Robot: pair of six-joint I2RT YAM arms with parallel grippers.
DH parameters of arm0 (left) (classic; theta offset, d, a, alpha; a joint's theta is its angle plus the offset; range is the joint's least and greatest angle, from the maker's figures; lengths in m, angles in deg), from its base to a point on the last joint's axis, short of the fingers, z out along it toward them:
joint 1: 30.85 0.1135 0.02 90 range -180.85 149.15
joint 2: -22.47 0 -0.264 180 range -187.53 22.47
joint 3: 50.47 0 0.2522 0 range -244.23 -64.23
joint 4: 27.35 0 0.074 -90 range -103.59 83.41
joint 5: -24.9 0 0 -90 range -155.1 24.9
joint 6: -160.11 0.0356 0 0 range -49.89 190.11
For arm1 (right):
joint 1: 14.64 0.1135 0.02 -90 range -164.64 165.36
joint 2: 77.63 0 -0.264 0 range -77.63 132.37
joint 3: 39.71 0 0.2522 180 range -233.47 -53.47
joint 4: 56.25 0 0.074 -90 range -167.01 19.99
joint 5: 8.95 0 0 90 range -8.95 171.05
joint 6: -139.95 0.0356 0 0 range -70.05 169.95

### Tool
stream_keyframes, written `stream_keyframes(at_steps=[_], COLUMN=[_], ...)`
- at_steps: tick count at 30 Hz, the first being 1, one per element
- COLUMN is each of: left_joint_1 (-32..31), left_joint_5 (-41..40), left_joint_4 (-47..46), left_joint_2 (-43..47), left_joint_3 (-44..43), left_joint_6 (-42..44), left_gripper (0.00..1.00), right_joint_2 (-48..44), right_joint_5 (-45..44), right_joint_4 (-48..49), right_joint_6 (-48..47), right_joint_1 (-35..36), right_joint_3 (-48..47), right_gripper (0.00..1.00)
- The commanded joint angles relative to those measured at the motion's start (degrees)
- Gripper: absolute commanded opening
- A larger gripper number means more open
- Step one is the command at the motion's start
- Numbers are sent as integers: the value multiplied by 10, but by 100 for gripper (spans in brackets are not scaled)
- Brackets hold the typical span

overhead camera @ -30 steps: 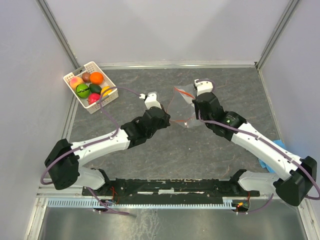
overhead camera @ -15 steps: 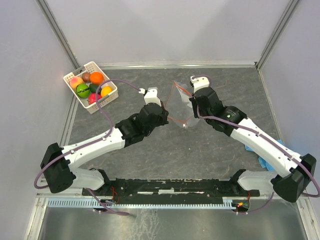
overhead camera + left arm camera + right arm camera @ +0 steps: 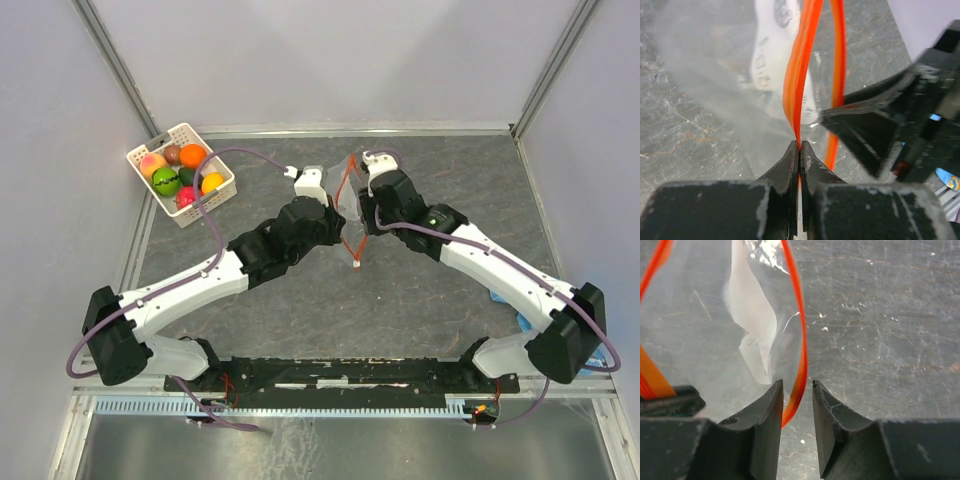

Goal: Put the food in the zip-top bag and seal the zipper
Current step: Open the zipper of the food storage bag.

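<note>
Top view: the zip-top bag point(image 3: 348, 192) sits between the left gripper point(image 3: 337, 222) and right gripper point(image 3: 362, 213). The food point(image 3: 180, 170) is in the white basket point(image 3: 158, 138), way off to the bag's left.

Left wrist: left fingers clamped tight on the bag's zipper point(image 3: 801, 75).

Right wrist: right fingers narrow, with the bag's other lip between them. It's not pinched.

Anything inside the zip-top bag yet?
Nothing visible through the clear zip-top bag but its white label; the food sits in the white basket. The left gripper hides part of the bag.
</note>
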Motion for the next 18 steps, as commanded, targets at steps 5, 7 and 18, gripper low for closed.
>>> stream_keyframes(at_steps=[5, 7, 18], left_joint_1=[-1, -2, -1], left_joint_5=[-22, -33, -74], left_joint_4=[9, 14, 42], left_joint_2=[-11, -11, 12], left_joint_3=[-66, -70, -42], left_joint_6=[48, 52, 67], left_gripper=[3, 3, 3], right_joint_2=[50, 50, 6], right_joint_5=[63, 69, 148], right_joint_4=[50, 58, 97], right_joint_6=[25, 32, 18], right_joint_1=[-2, -2, -24], right_joint_3=[-93, -92, -23], right_gripper=[46, 48, 67])
